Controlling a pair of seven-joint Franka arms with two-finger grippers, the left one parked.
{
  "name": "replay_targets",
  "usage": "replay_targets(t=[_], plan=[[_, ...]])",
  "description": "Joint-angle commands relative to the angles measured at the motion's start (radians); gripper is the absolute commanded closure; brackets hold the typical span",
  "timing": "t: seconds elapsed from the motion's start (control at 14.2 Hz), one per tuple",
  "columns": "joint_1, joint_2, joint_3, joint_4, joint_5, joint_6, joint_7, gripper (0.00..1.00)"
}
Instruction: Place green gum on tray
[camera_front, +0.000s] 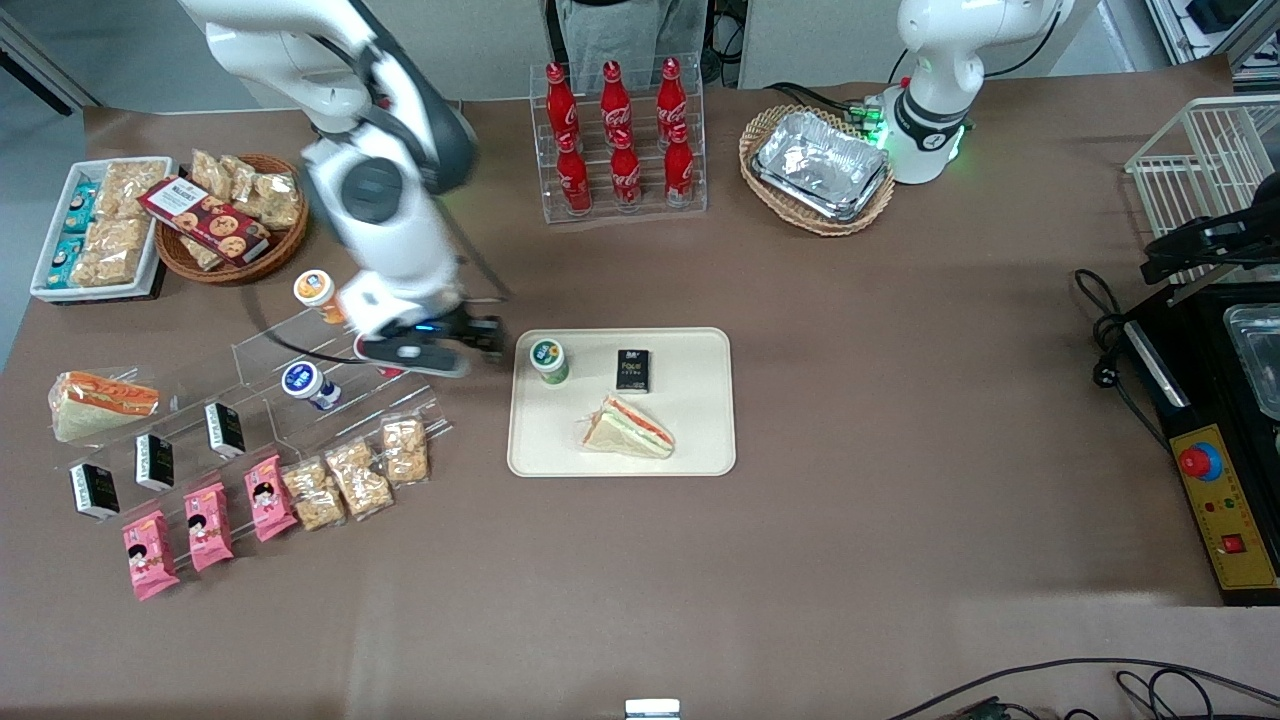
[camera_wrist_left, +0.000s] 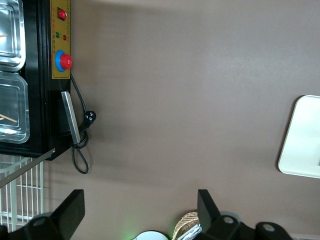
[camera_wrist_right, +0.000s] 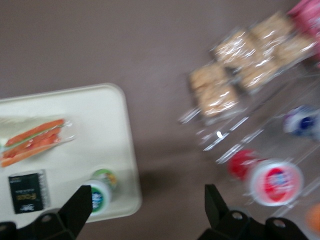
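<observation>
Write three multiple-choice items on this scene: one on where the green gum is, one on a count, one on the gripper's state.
1. Where is the green gum?
A. upright on the tray
B. in the clear display rack
C. in the wicker basket

2. How many things lie on the tray?
A. one
B. three
C. five

3. What is the gripper doing?
A. clamped on the gum
B. holding the sandwich
C. open, holding nothing, just beside the tray

Key: 1 A, the gum stands by the tray's corner nearest the gripper. 2 B, gum, black packet and sandwich. 3 C, the wrist view shows the fingers spread with the tray's corner, part of the gum and table between them.
</observation>
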Motion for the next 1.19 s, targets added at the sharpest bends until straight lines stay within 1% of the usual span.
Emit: replay_targets(t=[0.0,0.14,0.28,0.42,0.56,0.63,0.84,1.12], plan=[[-0.100,-0.151,-0.103,0.037,0.080,-0.191,-0.328,0.00],[-0.099,-0.173,-0.235,0.108,0.123,-0.319,-0.498,0.00],[-0.094,-0.170,-0.373,0.192,0.127,-0.414,-0.677,0.00],[-0.092,-0.153,-0.465,0.254,0.127,-0.430,-0.741,0.00],[-0.092,-0.122,-0.504,0.315,0.127,-0.440,-0.744,0.00],[-0.092,-0.113,-0.518,0.344,0.125,-0.469,-0.746,0.00],[-0.091,-0.038,-0.524,0.448,0.118,-0.515,-0.746,0.00],[-0.085,0.002,-0.526,0.478,0.121,-0.520,-0.749,0.00]])
